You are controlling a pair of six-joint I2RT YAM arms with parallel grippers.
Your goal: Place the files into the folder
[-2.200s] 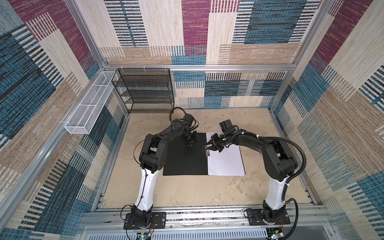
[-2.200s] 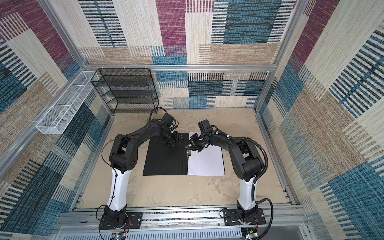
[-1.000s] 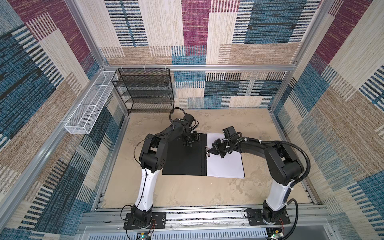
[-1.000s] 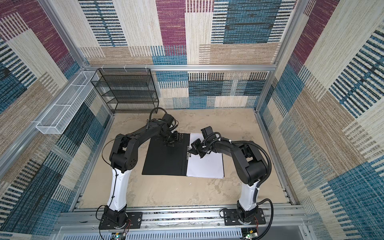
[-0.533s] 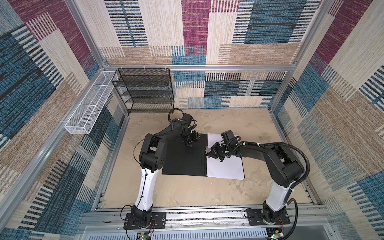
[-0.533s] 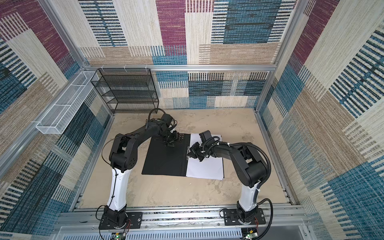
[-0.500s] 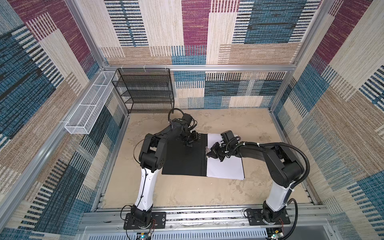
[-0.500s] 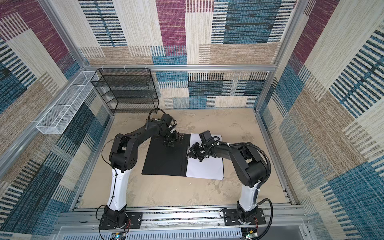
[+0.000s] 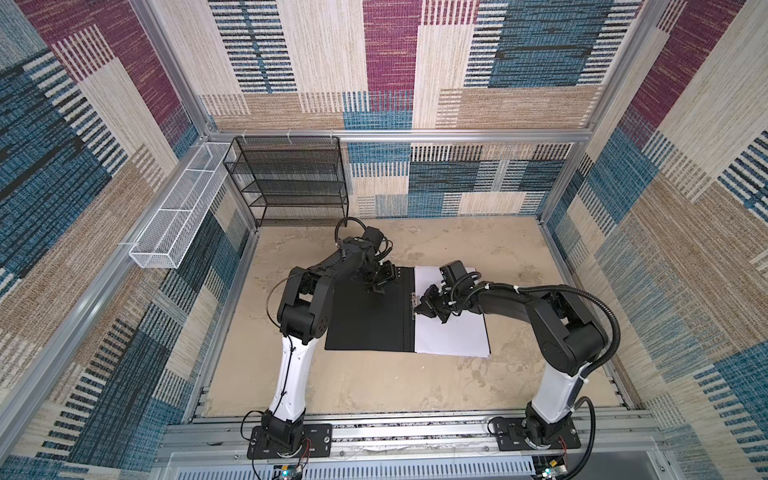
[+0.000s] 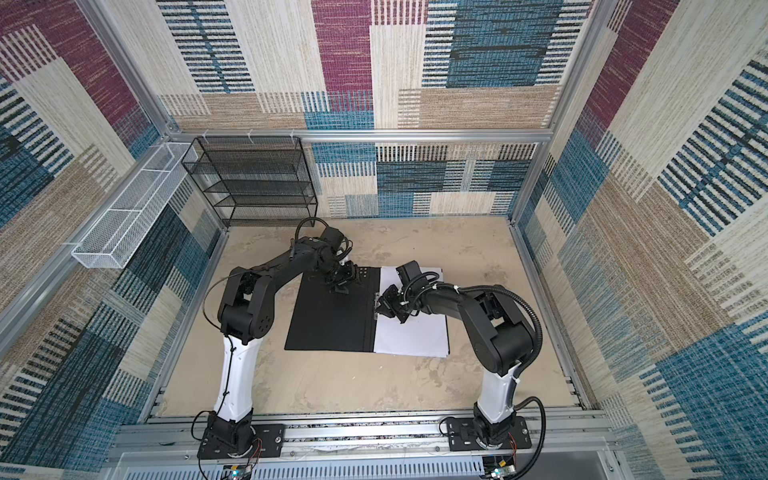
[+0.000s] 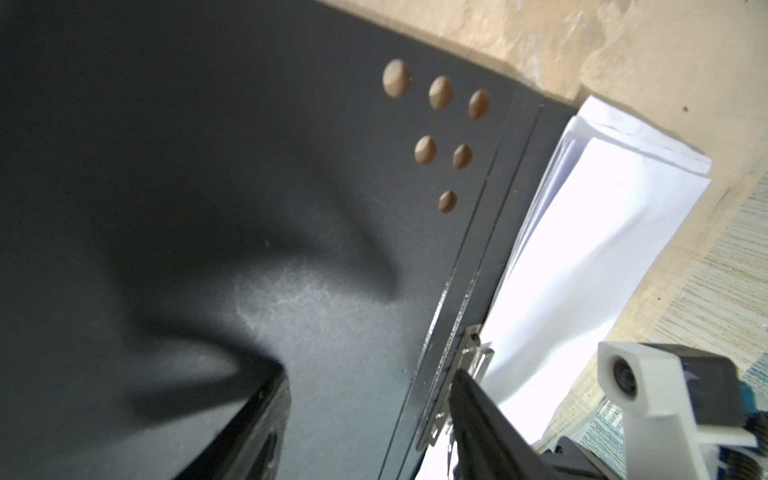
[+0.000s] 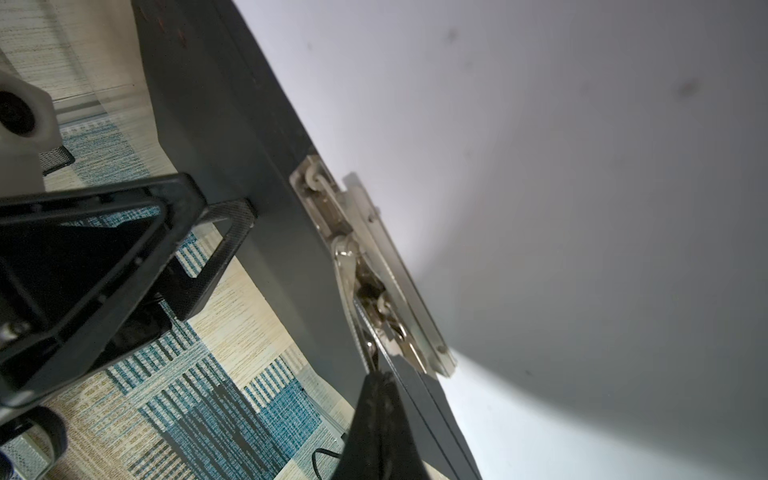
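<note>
Right gripper (image 9: 417, 309), pressed together, at the metal clamp (image 12: 365, 266); left gripper (image 9: 377, 287), part-spread, empty, over the folder (image 9: 365, 324). I fear the tip slipping and skewing the paper stack (image 9: 453, 336).

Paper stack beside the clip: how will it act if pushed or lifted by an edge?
Likely floppy: the stack is thin loose sheets, edges fanned by the spine. Probably skews when pushed; sheets sit offset at the corner. The clip may snag its inner edge.

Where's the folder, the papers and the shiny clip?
folder (image 9: 370, 324): a top view, bare black inside.
papers (image 9: 453, 336): a top view, top sheet's middle.
clip (image 12: 345, 249): right wrist view, silver lever.
</note>
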